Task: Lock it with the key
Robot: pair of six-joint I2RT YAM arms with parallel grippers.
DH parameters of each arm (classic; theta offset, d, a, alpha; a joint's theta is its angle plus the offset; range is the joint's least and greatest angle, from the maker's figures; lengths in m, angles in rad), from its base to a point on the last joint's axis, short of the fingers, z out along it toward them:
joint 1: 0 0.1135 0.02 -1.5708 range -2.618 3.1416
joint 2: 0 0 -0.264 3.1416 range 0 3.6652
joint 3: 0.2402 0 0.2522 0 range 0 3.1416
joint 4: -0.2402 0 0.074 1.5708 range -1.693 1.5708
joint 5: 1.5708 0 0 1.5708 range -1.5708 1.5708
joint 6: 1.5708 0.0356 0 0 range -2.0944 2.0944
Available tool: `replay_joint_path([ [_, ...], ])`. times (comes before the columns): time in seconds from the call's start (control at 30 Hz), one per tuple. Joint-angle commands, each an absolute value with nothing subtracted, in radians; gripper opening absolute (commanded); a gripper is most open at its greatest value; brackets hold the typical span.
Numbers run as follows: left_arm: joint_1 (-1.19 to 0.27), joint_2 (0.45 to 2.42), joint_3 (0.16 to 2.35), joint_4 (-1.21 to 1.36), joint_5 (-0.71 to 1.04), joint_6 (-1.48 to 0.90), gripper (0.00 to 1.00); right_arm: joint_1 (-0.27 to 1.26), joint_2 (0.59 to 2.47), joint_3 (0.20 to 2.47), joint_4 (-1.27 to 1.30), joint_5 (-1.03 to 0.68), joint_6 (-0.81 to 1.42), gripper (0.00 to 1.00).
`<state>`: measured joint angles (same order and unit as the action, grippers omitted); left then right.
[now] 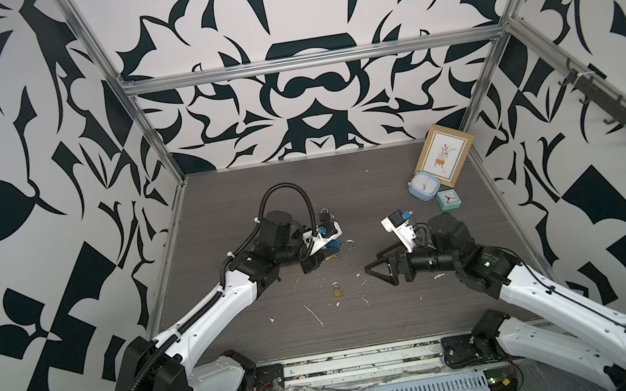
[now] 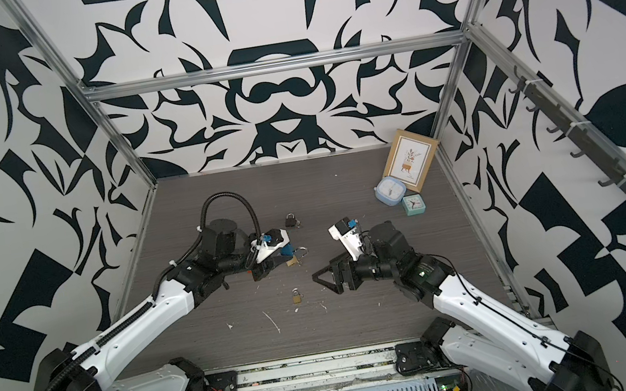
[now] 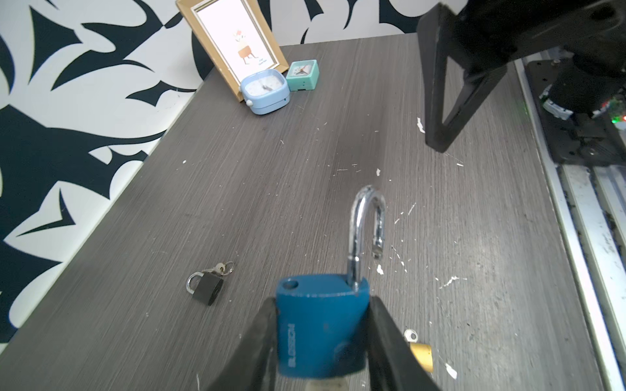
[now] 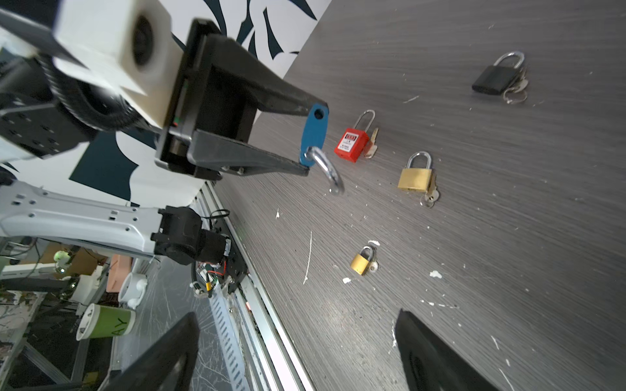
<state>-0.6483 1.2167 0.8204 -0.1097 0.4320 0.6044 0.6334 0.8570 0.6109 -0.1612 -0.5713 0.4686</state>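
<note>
Left of the table centre, the left arm reaches forward, the left gripper clamped on the blue padlock, whose shackle stands open. The right arm bends inward; the right gripper has its jaws spread and holds nothing.

Padlocks: five.
- blue
- red
- large brass
- small brass
- black

Clocks: two. The blue padlock's key cannot be made out.

Black-white patterned walls — grey tabletop
</note>
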Motion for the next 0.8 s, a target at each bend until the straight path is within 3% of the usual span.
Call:
replay_joint_path([
  [0.0, -0.681, 1.194, 0.824, -0.164, 0.443, 0.697, 0.00, 0.650, 0.870, 0.613, -0.098, -0.505, 0.431, 0.91],
  [0.33, -0.701, 1.182, 0.824, -0.175, 0.474, 0.703, 0.00, 0.697, 0.986, 0.623, -0.050, -0.453, 0.410, 0.85],
  [0.77, -0.721, 1.192, 0.818, -0.186, 0.505, 0.721, 0.00, 0.695, 1.005, 0.668, -0.088, -0.208, 0.422, 0.74],
])
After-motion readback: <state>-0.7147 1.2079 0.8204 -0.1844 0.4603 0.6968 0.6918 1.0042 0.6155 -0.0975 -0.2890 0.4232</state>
